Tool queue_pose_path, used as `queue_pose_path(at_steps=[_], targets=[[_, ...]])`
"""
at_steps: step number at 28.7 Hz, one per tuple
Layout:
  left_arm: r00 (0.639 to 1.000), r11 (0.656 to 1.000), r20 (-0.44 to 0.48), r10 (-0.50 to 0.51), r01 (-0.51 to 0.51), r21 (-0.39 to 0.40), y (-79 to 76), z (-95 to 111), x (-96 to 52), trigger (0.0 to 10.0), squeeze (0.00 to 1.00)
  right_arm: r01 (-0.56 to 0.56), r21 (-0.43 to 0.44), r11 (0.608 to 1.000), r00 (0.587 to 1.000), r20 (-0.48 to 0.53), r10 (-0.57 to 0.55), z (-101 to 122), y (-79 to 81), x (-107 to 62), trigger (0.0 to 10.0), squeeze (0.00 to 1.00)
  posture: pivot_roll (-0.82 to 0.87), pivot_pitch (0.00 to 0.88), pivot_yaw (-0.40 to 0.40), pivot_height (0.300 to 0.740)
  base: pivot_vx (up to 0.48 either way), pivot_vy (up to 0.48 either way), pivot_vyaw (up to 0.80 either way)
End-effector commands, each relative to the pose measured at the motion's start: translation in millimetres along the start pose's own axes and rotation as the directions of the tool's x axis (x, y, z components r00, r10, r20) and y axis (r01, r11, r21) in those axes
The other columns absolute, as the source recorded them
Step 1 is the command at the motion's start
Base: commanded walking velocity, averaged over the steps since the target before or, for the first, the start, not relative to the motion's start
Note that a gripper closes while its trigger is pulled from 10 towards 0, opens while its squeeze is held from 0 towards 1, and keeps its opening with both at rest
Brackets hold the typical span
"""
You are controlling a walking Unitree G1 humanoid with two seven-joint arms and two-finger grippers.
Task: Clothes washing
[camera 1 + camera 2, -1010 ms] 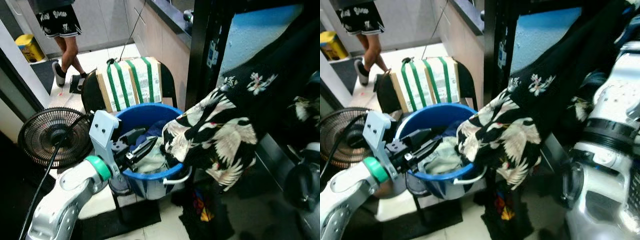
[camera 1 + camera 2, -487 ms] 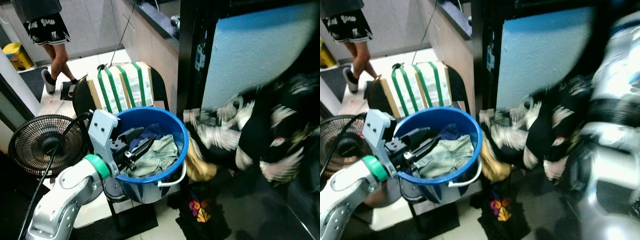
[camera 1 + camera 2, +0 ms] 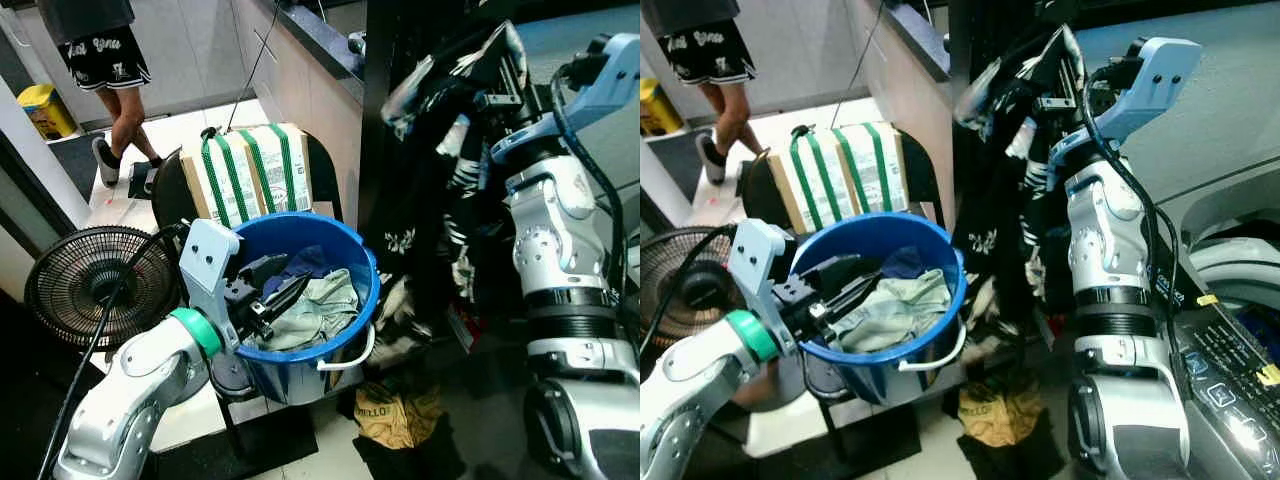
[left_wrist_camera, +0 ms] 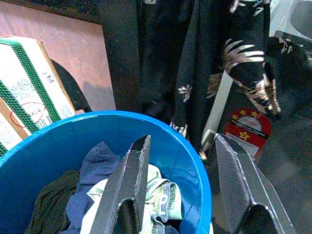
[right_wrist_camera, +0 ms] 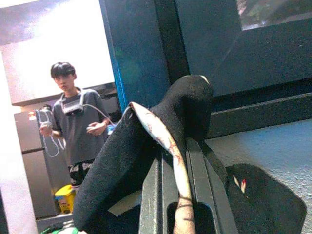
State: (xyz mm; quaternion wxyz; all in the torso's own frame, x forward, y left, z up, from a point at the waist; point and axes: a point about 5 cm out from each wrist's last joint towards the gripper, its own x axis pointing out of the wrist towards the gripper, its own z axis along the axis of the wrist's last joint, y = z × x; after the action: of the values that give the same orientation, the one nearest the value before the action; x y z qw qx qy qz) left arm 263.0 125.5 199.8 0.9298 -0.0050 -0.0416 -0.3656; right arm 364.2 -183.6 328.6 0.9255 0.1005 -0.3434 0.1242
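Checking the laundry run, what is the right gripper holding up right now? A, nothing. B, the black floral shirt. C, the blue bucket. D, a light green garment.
B: the right gripper is raised and clamped on the black floral shirt, which hangs beside the blue bucket.

**Count of things in view**

There was one blue bucket, one patterned black shirt, one fan, one strapped box, one yellow garment on the floor, two tools, one person.

Head views look down, wrist views close; all share floral shirt
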Motion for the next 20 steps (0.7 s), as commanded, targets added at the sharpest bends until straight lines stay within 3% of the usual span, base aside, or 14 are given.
queue_pose_path(at_steps=[1, 3, 5, 9, 20], targets=[[0.999, 0.999, -0.023, 0.033, -0.033, 0.018, 3.3, -3.7, -0.7, 10.0, 0.00, 0.042, 0.031, 0.999, 0.992, -0.119, -0.038, -20.5, 4.2, -12.3, 10.0, 0.00, 0.13, 0.017, 0.117, 0.740, 0.000, 0.000, 0.00], [0.998, 0.998, -0.028, 0.050, -0.050, 0.025, 4.8, -4.1, -0.2, 10.0, 0.00, 0.055, 0.041, 0.998, 0.986, -0.162, -0.047, -26.8, 5.8, -16.4, 10.0, 0.00, 0.13, 0.017, 0.117, 0.740, 0.000, 0.000, 0.00], [0.987, 0.986, -0.054, 0.155, -0.150, 0.073, 15.0, -5.8, 2.5, 10.0, 0.00, 0.048, 0.065, 0.997, 0.980, -0.195, -0.034, -35.8, 15.3, -25.8, 10.0, 0.00, 0.13, 0.017, 0.117, 0.740, 0.000, 0.000, 0.00], [0.976, 0.971, -0.032, 0.217, -0.213, 0.105, 23.3, -0.8, 5.3, 10.0, 0.00, 0.059, 0.102, 0.993, 0.988, -0.150, -0.044, -33.1, 23.7, -29.3, 10.0, 0.00, 0.13, 0.016, 0.110, 0.740, 0.000, 0.000, 0.00], [0.989, 0.986, -0.007, 0.148, -0.147, 0.081, 13.4, 3.6, 8.6, 10.0, 0.00, 0.170, 0.194, 0.966, 0.984, -0.090, -0.155, -19.6, 8.7, -29.3, 10.0, 0.00, 0.13, 0.013, 0.110, 0.740, 0.000, 0.000, -0.76]])
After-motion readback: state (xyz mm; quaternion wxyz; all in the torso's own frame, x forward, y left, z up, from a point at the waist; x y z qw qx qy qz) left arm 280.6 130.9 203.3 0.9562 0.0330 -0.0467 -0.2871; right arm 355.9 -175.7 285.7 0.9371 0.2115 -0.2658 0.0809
